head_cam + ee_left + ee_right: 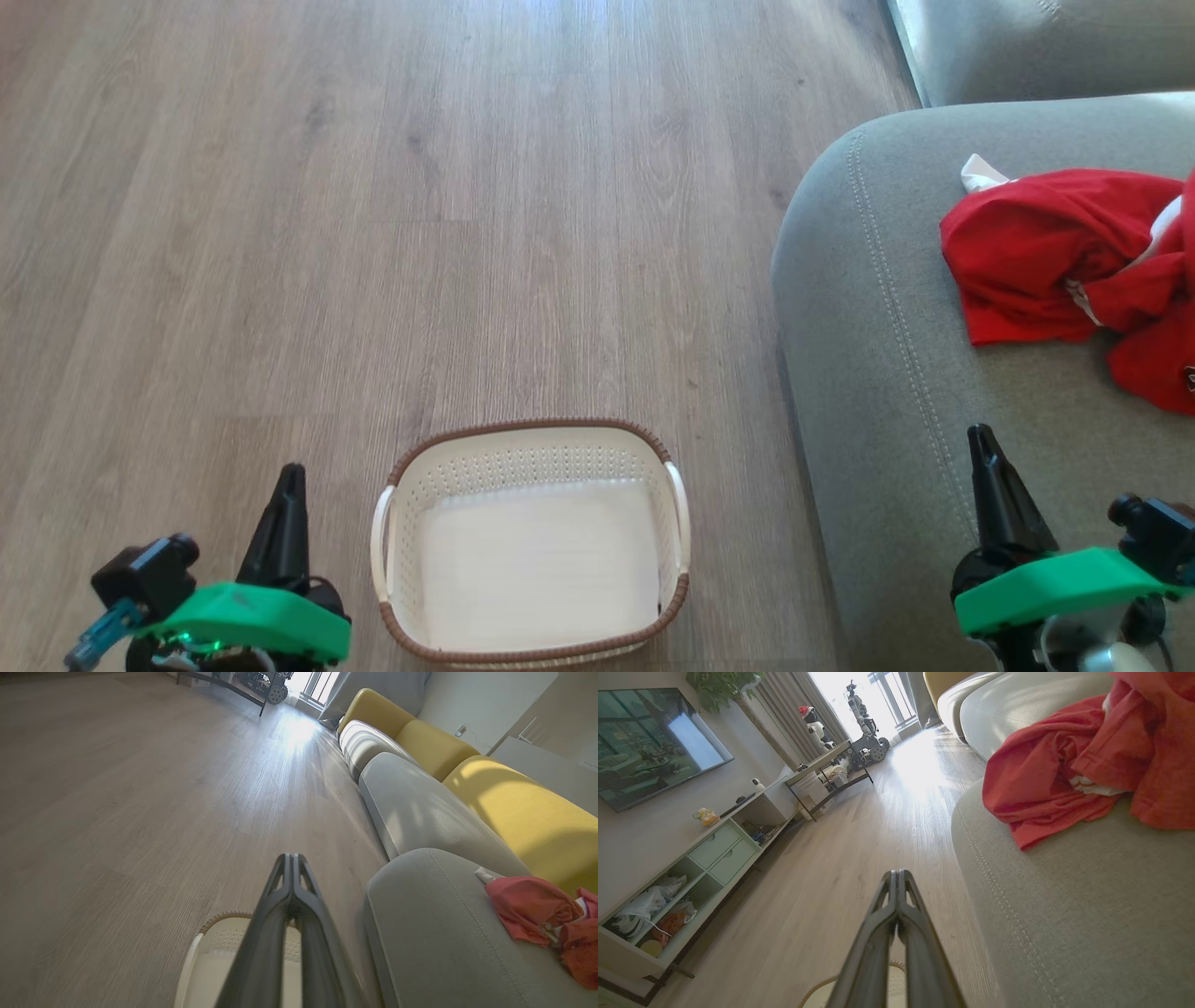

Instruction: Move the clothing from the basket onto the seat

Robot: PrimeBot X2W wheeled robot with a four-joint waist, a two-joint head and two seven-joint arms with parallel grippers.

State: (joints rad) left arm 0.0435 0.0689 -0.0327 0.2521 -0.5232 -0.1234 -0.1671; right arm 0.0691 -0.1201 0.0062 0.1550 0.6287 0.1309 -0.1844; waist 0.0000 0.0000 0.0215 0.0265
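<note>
The red clothing (1074, 252) with white trim lies crumpled on the grey-green seat (878, 373) at the right; it also shows as red clothing (537, 905) and red clothing (1045, 774) on the cushion. The cream basket (532, 541) with a brown rim stands on the floor at bottom centre, its inside bare. My left gripper (291, 471) is shut with nothing in it, just left of the basket. My right gripper (980, 434) is shut and empty over the seat's front part, below the clothing. The closed left fingers (292, 858) point forward beside the basket rim (224, 917).
Wood-look floor (420, 205) stretches ahead and left. Another grey cushion (411, 807) and yellow backrests (523, 807) continue the sofa. A TV cabinet (691, 868) with a screen above, a low table and a robot figure (864, 723) stand along the far wall.
</note>
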